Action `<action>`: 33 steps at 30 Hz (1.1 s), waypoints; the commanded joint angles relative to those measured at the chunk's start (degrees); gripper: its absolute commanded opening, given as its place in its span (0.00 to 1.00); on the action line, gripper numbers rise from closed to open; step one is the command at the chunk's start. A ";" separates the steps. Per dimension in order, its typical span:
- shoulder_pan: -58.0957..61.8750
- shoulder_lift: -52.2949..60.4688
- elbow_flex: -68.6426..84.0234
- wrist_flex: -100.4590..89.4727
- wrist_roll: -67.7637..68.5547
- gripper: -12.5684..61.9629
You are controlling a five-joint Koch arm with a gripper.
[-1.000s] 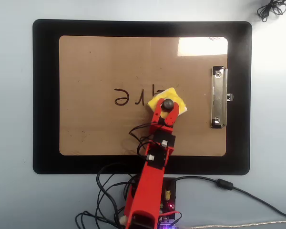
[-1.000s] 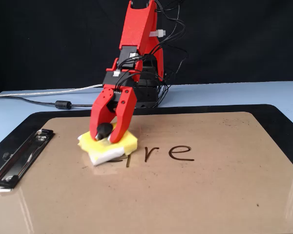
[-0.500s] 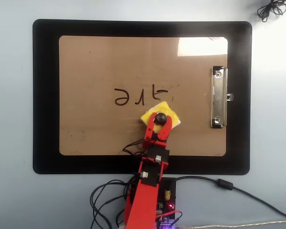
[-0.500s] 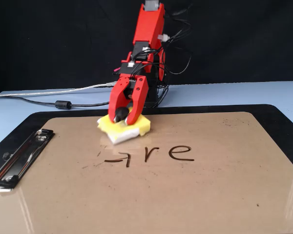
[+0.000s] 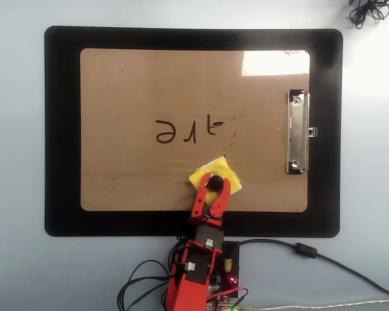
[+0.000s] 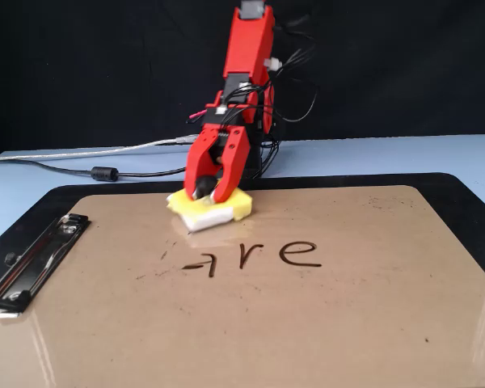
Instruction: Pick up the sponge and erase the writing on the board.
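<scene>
The small square bright-yellow sponge with a white underlayer [image 5: 215, 173] lay flat on the large tan-brown clipboard board [image 5: 129, 84], near the board's lower edge in the overhead view and just below the right end of the dark handwritten marker writing [image 5: 188, 130]. In the fixed view the same sponge [image 6: 212, 208] sat behind and slightly left of the strokes [image 6: 255, 255], close to them but apart. The red end effector [image 5: 214, 184] was closed about the round black knob [image 5: 215, 182] at the sponge's centre, one jaw on each side, with the sponge resting on the board surface. The silver metal clip [image 5: 297, 132] lay at the board's right edge in the overhead view, well apart from the sponge. The board rested on a larger black mat [image 5: 61, 129], which lay on the pale blue bench [image 5: 16, 162]. Black cables [image 6: 105, 172] trailed from the arm's base across the bench.
</scene>
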 commanded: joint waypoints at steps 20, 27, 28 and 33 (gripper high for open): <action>6.77 -29.44 -14.59 -16.70 2.72 0.06; 5.98 -15.12 -5.71 -16.26 2.46 0.06; 5.80 -17.49 -8.09 -16.44 2.29 0.06; -3.60 -41.31 -31.55 -16.96 1.05 0.06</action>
